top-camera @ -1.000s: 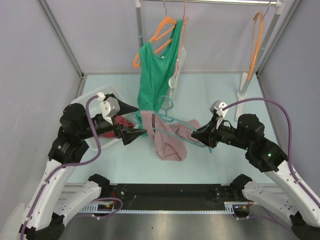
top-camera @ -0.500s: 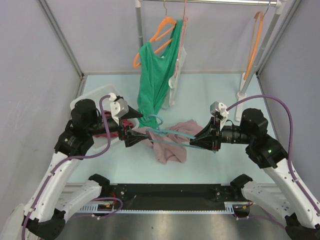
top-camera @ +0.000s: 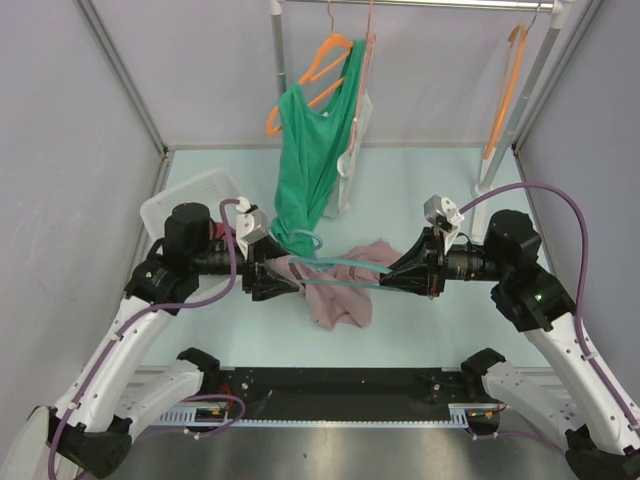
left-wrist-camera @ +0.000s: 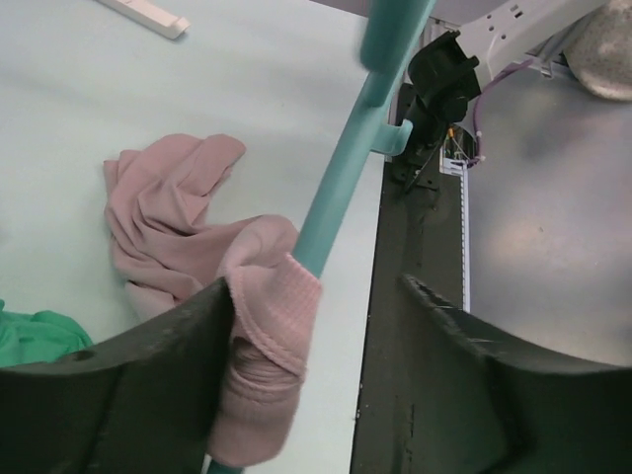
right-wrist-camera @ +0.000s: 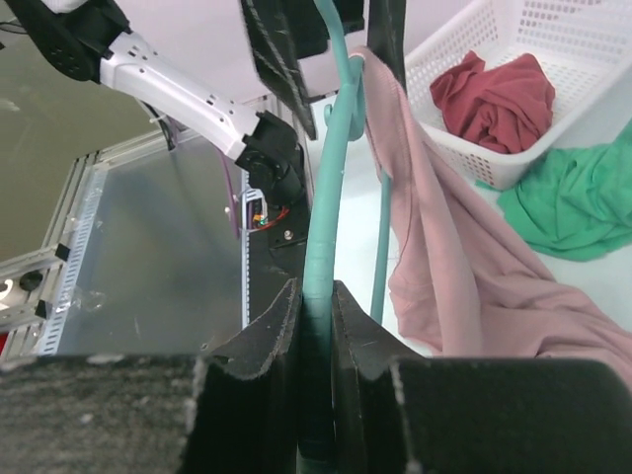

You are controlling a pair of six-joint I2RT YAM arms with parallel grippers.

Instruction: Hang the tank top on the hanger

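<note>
The right gripper (top-camera: 394, 281) is clamped tight on one end of the teal hanger (top-camera: 345, 263), which stretches across to the left gripper (top-camera: 281, 281). That one stands wide apart, with the hanger's arm and a bunched strap of the pink tank top (left-wrist-camera: 265, 296) between its fingers, fabric touching just one finger. The rest of the top sags onto the table (top-camera: 420, 190) below

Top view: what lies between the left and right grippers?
The teal hanger runs between left gripper and right gripper, pink tank top draped on it; top view.
</note>
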